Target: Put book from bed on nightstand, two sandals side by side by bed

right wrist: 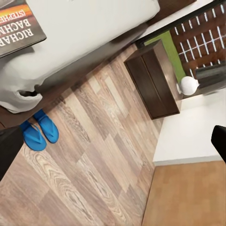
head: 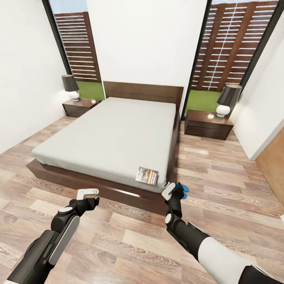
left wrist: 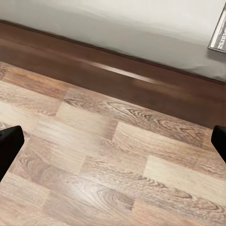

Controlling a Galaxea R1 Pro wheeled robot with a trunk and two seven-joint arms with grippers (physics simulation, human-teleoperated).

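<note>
On the left a nightstand (head: pixel 81 106) with a lamp (head: pixel 71 86) stands bare of the book; the left gripper (head: pixel 87 194) hovers over the floor (head: pixel 130 240) with jaws released, grasping nothing; the book (head: pixel 147 175) lies at the bed (head: pixel 110 138) corner, so that step is left; its cover reads "RICHARD BACHMAN"; the right gripper (head: pixel 170 191), jaws apart and empty, hangs above the sandals (right wrist: pixel 40 132), which already lie side by side touching the bed frame; the right nightstand (head: pixel 208 123) is nearer.

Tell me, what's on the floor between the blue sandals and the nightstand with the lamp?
Nothing. In the right wrist view, only bare wood-plank floor runs from the sandals to the nightstand.
</note>
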